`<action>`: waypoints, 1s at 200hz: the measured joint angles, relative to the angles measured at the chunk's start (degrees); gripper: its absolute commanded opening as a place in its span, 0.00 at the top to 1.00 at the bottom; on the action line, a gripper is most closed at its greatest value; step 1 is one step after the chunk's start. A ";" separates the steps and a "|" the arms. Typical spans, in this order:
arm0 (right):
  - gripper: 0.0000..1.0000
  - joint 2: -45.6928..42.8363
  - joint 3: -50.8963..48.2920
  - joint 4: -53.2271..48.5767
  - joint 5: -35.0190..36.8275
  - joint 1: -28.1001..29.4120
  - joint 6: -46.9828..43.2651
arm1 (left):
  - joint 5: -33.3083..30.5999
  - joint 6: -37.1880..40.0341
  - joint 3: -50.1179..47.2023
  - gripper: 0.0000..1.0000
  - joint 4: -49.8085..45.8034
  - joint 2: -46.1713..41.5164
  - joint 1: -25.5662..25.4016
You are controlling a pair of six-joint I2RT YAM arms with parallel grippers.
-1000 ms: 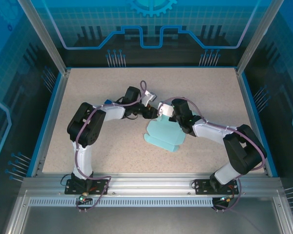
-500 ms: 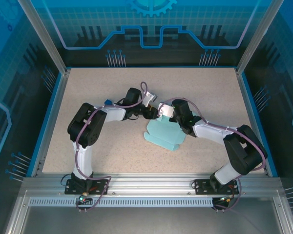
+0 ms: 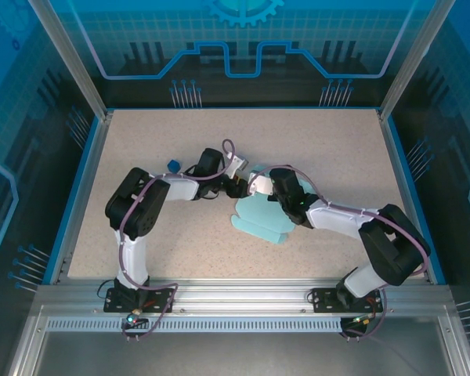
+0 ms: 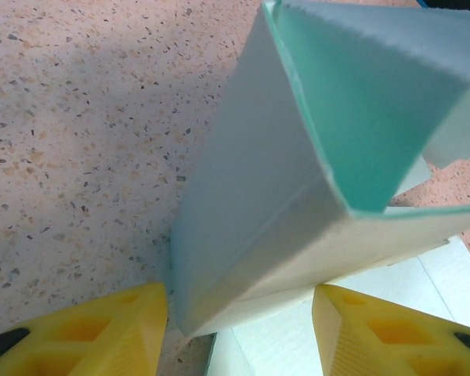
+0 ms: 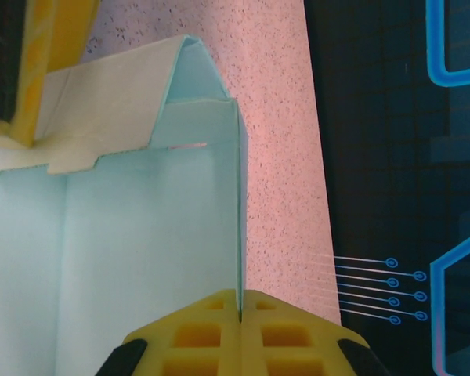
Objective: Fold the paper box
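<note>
Paper box [image 3: 258, 223], right claw [image 5: 240, 298] pinching its wall, left claw [image 4: 239, 313] parted, elbows bent inward

Your paper box [image 3: 262, 219] lies at the middle of the table [image 3: 337, 149], flat flaps toward the near edge. The left tool [image 4: 239, 313] straddles its raised part from the left; the right tool [image 5: 241, 301] pinches a wall from the right. Behind-left, seemingly apart, sits a small object [image 3: 172, 164].

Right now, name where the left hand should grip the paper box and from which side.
Probably the raised folded wall of the paper box, from the left arm's side: it stands upright and thin between the open fingers of the left hand, while the right hand pinches an upright panel's edge.
</note>
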 measured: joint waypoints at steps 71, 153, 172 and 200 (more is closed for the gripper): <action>1.00 -0.31 -1.60 1.70 1.75 1.14 0.07 | -0.22 -0.44 -1.22 0.49 2.91 0.00 -0.24; 1.00 -1.31 -1.57 -0.22 1.01 0.94 1.49 | -0.37 -1.86 -4.70 0.52 9.68 -0.04 -0.63; 1.00 -1.46 -1.55 -0.59 0.66 0.61 1.84 | 0.13 -2.01 -5.11 0.55 10.84 -0.04 -0.63; 1.00 -1.49 -1.14 -1.25 0.11 0.20 2.36 | 1.14 -2.47 -5.38 0.57 12.46 -0.09 -0.63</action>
